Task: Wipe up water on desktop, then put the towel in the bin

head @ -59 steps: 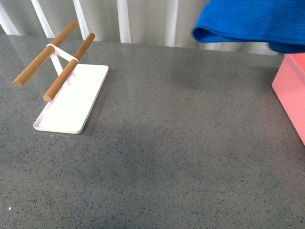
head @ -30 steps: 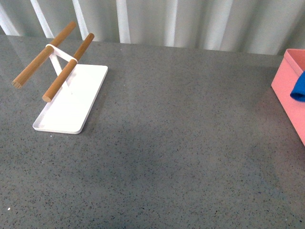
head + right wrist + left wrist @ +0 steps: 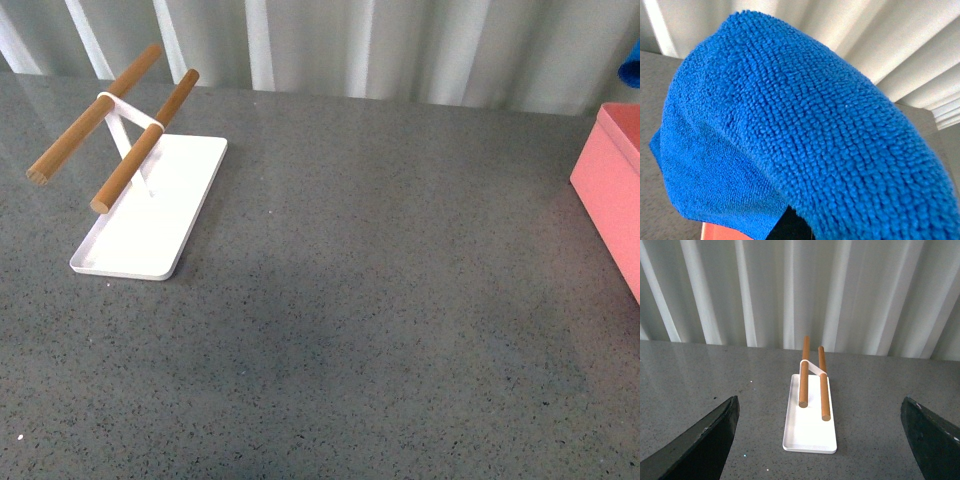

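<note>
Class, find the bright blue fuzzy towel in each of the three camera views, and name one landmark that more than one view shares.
Front view: only a small corner of the bright blue fuzzy towel shows at the far right edge.
Left wrist view: not in it.
Right wrist view: the towel fills most of the picture.
Shared landmark: the salmon-pink rectangular bin, a sliver of which also shows under the towel in the right wrist view.

Only a scrap of the thick bright blue terry towel [image 3: 631,72] shows in the front view, cut off above the desk's far right corner. The salmon-pink rectangular bin [image 3: 610,195] runs off the right edge. In the right wrist view the towel [image 3: 805,135] hides most of that gripper.
</note>
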